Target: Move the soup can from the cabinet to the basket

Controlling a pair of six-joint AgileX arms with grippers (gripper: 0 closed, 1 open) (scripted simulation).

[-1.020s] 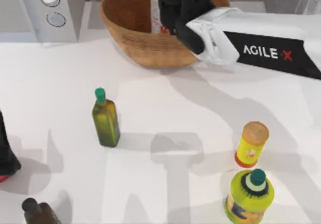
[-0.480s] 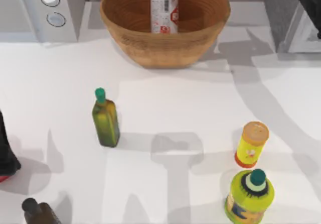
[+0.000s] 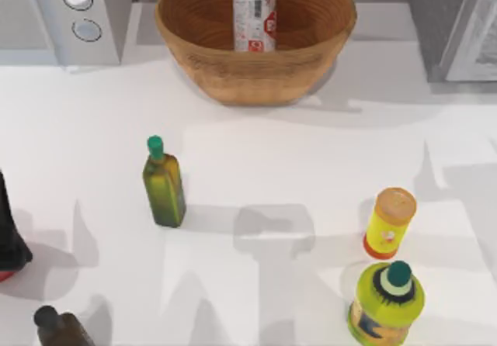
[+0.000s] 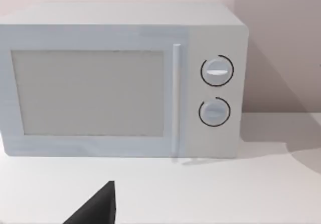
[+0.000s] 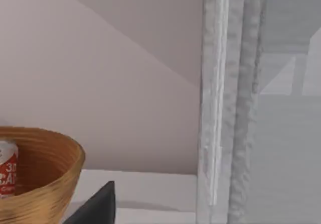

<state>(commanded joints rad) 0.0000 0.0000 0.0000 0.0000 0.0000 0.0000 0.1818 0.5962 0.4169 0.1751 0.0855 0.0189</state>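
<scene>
The can (image 3: 255, 19) stands upright inside the basket (image 3: 233, 78), free of any pincer; whether either pincer is wide or narrow I cannot tell. It looks light, stiff and slick; gripping mid-wall seems best.

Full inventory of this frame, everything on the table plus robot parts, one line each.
soup can: 1, silver-white with red marks, upright inside the basket
basket: 1, brown wicker, top centre of the table
cabinet: 1, grey with white-framed door, top right corner
microwave: 1, white with two round dials, top left corner
green bottle: 1, green cap, left of centre
yellow canister: 1, orange lid, lower right
yellow-green bottle: 1, dark green cap, just below the canister
brown bottle: 1, dark cap, bottom left corner
left arm: black, at the left edge, parked
right pincer: one dark finger tip, near the cabinet door
</scene>
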